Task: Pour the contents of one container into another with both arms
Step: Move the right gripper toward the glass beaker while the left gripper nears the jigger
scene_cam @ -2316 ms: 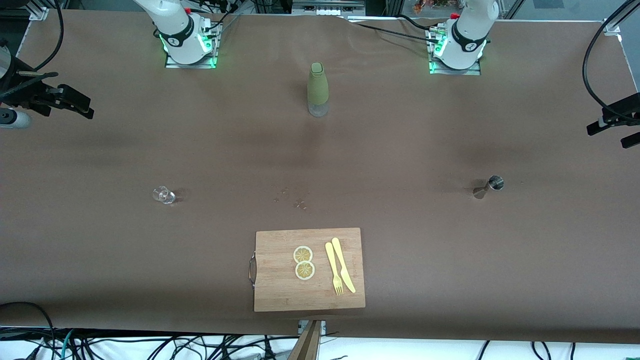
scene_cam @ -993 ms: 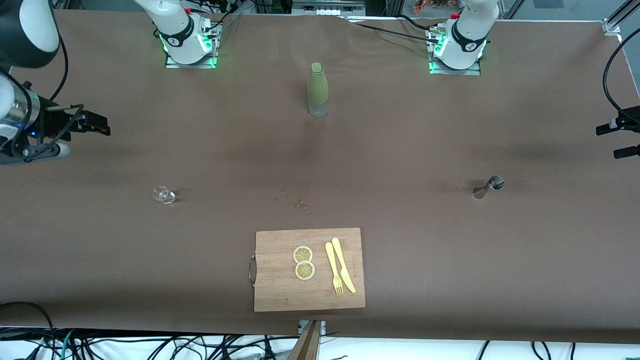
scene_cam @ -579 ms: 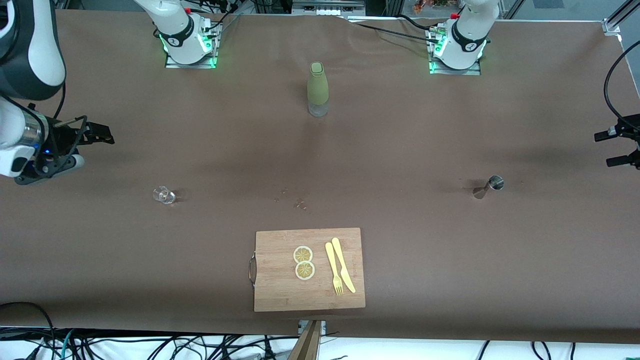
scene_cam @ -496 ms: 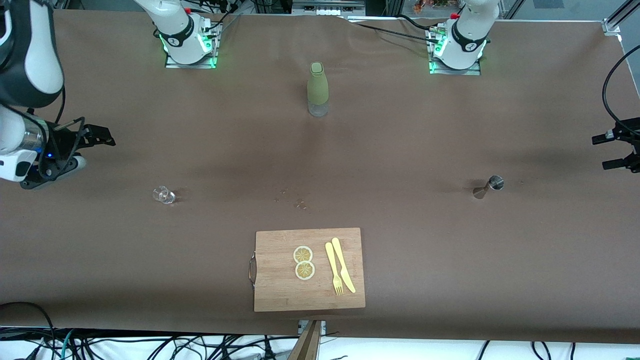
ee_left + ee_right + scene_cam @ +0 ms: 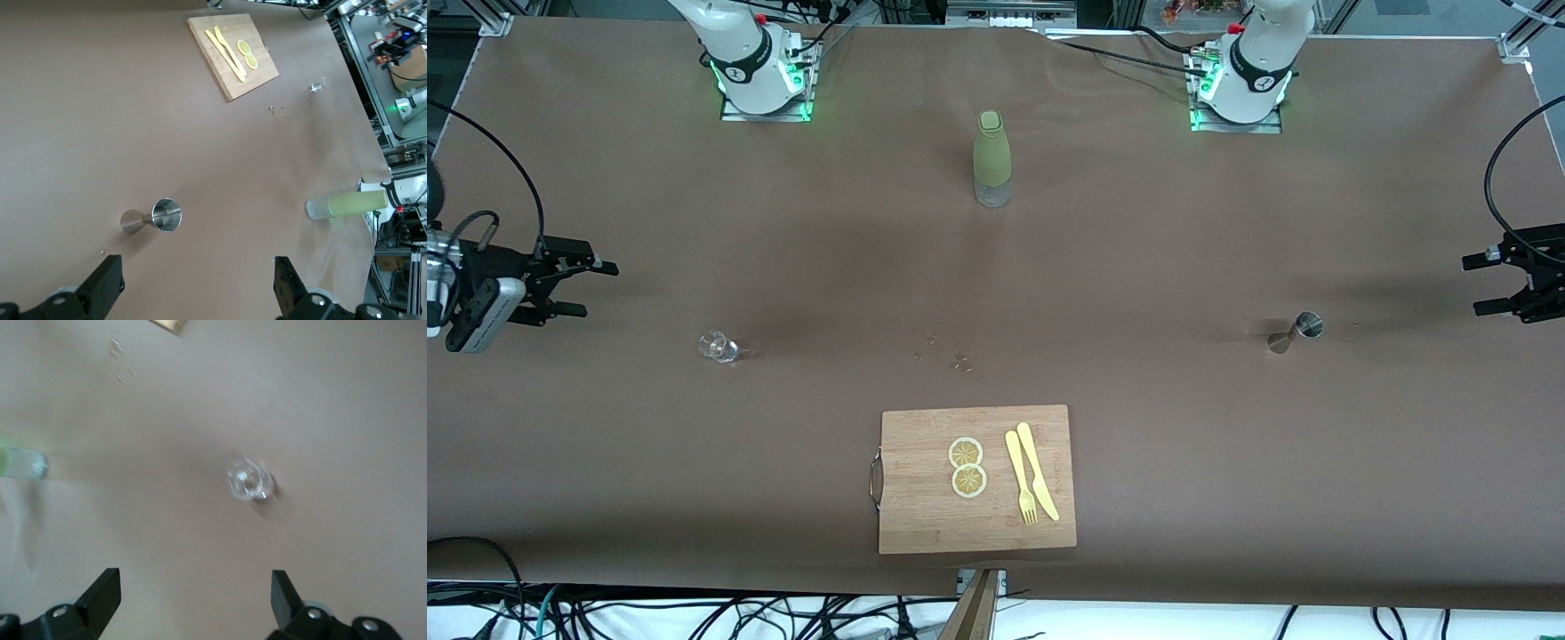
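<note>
A small clear glass [image 5: 719, 347] stands toward the right arm's end of the table, and the right wrist view shows it [image 5: 249, 480] upright. My right gripper [image 5: 592, 289] hangs open and empty over the table edge close to it, apart from it. A steel jigger [image 5: 1298, 331] stands toward the left arm's end, also seen as the jigger [image 5: 157, 217] from the left wrist. My left gripper [image 5: 1472, 286] hovers open and empty over the table edge near the jigger. A green bottle [image 5: 992, 160] stands upright midway between the arm bases.
A wooden cutting board [image 5: 925, 516] lies at the table's edge nearest the front camera, carrying two lemon slices [image 5: 967, 467], a yellow fork [image 5: 1021, 480] and a knife [image 5: 1039, 471]. A few crumbs [image 5: 960, 361] lie just above the board in the front view. Brown table surface stretches between the glass and the jigger.
Both grippers have swung in from the table's ends, the right one nearer the glass, the left one nearer the jigger. Both stayed open. Nothing on the table moved.
</note>
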